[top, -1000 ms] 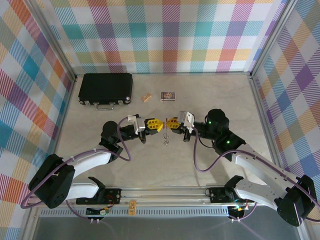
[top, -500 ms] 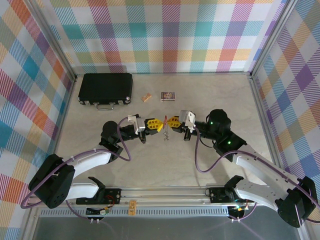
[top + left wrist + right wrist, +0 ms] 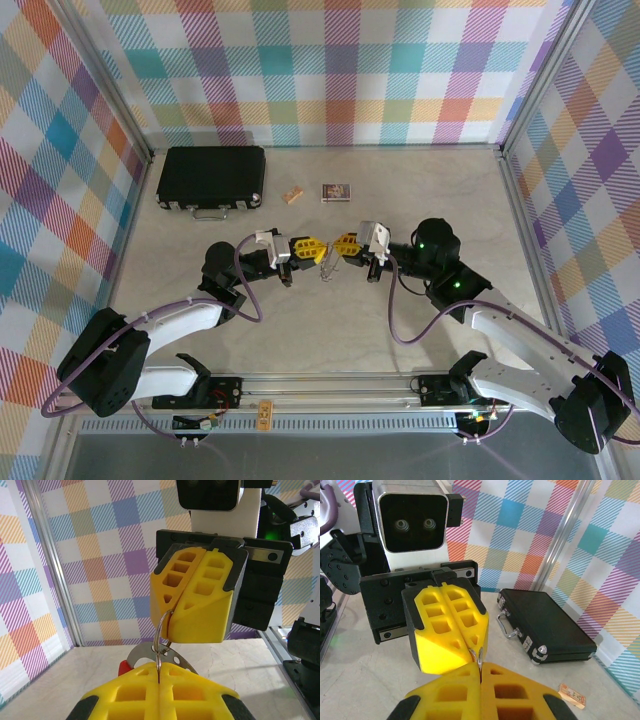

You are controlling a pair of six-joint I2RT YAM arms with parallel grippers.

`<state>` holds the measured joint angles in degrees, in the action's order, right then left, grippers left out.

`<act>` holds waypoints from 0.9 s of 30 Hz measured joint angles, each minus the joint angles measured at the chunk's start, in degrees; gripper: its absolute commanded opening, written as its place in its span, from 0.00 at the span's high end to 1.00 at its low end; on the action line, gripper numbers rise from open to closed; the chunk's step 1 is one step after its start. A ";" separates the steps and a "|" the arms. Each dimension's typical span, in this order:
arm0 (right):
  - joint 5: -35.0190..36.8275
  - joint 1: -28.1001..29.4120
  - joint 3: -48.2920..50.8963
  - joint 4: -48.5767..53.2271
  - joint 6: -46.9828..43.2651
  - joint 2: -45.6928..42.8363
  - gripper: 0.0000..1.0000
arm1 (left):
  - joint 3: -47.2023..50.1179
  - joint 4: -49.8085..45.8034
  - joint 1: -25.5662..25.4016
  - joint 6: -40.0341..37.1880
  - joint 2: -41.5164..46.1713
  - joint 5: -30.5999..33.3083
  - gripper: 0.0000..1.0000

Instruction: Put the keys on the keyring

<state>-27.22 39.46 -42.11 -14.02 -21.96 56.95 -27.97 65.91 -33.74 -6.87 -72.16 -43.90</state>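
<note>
My two grippers meet tip to tip above the table's middle, the left gripper (image 3: 321, 252) and the right gripper (image 3: 336, 249). Both are shut on the keyring (image 3: 157, 639), a thin grey metal ring standing on edge between the yellow fingertips. In the left wrist view my left gripper (image 3: 159, 667) pinches its lower part, and the right gripper's fingers (image 3: 200, 605) clamp its top. A key (image 3: 141, 653), a curved metal strip with holes and a red end, hangs at the ring and seems threaded on it. From above the key (image 3: 327, 270) dangles below the tips. In the right wrist view the right gripper (image 3: 480, 666) holds the keyring (image 3: 479, 656).
A black case (image 3: 211, 177) lies at the back left, also seen as the black case (image 3: 545, 625) beside the grippers. A small tan block (image 3: 292, 195) and a printed card (image 3: 336, 191) sit near the back wall. The checked walls enclose three sides.
Both grippers have stayed shut and tip to tip. The hanging key has swung up and a little to the left.
</note>
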 measured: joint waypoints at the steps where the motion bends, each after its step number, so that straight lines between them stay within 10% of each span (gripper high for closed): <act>1: -0.02 0.00 0.00 0.00 0.00 0.00 1.00 | 0.00 0.00 0.00 -0.02 0.00 -0.02 1.00; 27: -0.42 0.00 0.00 0.02 -0.02 0.76 1.00 | 0.00 -1.75 0.00 -0.02 0.02 -0.02 1.00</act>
<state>-27.64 39.46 -42.11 -14.00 -21.98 57.71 -27.97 64.16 -33.74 -6.90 -72.14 -43.92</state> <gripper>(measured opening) 0.049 0.054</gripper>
